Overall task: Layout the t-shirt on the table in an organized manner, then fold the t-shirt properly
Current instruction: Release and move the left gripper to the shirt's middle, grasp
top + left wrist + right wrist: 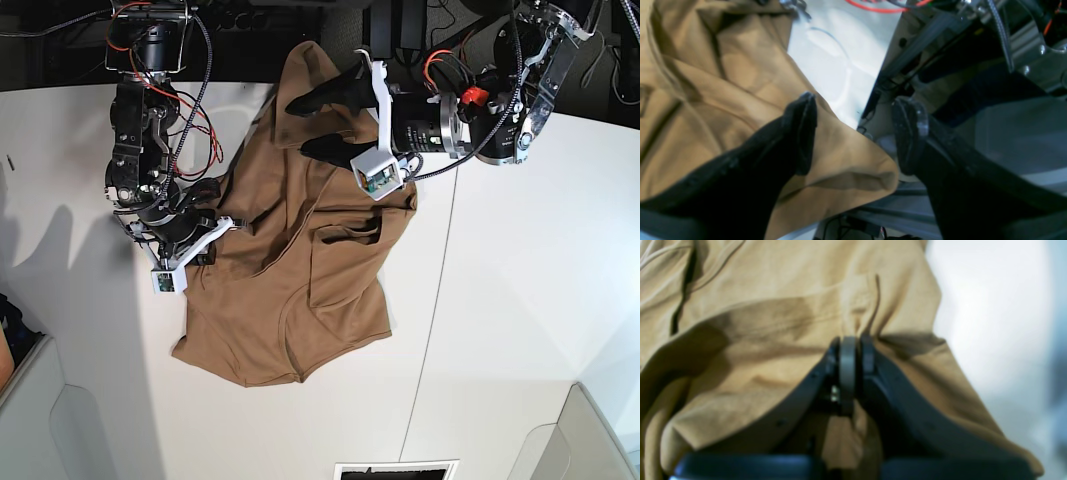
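Two wide-apart black fingers of the left gripper [853,136] frame the left wrist view, with the tan-brown t-shirt [750,90] running beneath one of them and its end reaching into the space between the tips. Nothing is clamped there. Beyond the cloth lie a strip of white tabletop [853,50] and, past its edge, grey equipment and dark metal bars.

In the right wrist view, the right gripper [857,343] is closed, its fingertips pressed together on a pinched ridge of the t-shirt. Creases spread from the pinch, a stitched hem runs up to it from one side, and white tabletop shows blurred beyond the fabric.

From the base view, the t-shirt lies rumpled and unevenly spread across the far middle of the white tabletop, with overlapping folds around its center. At its left-hand border in the picture, the right gripper grips the cloth. Opposite, the left gripper stands wide open over the far portion. A thin dark seam line [428,340] crosses the tabletop beside the shirt.
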